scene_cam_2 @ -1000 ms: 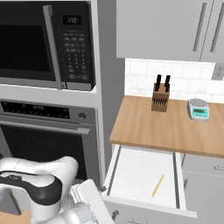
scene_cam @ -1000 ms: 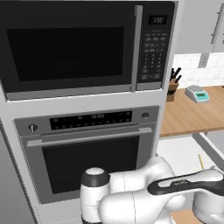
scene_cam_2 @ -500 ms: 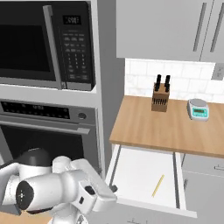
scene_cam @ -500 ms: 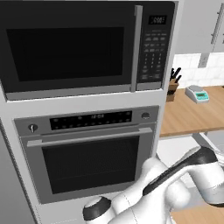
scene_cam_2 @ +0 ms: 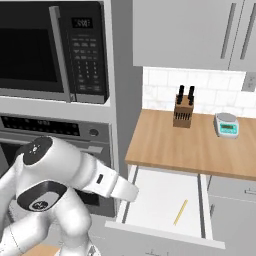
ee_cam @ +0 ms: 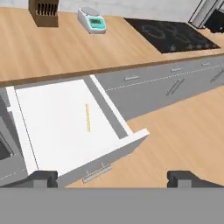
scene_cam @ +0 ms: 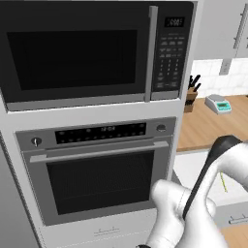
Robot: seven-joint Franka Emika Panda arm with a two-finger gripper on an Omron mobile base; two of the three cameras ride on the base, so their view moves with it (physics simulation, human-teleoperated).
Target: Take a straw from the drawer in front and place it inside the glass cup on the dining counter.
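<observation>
Now my end effector [ee_cam: 111, 178] hangs with its tips spread wide and nothing between them, up above the front edge of the drawer [ee_cam: 26, 131]. That drawer stands pulled out under the wooden bench [ee_cam: 52, 48], and on its white floor lies one thing, the straw [ee_cam: 88, 117], roughly midway across and nearer the drawer's right wall than its left. From the right base view the straw [scene_cam_2: 180, 212] lies towards the front right of the drawer [scene_cam_2: 165, 235], apart from every wall.

I judge the straw very light, stiff but easy to crush or flick away, and smooth enough to roll. Lying flat, it offers little height, so I would pinch it across its middle, tips straddling it, closing gently. Further back on the bench stand a knife block [ee_cam: 43, 7] and a scale [ee_cam: 92, 19].
</observation>
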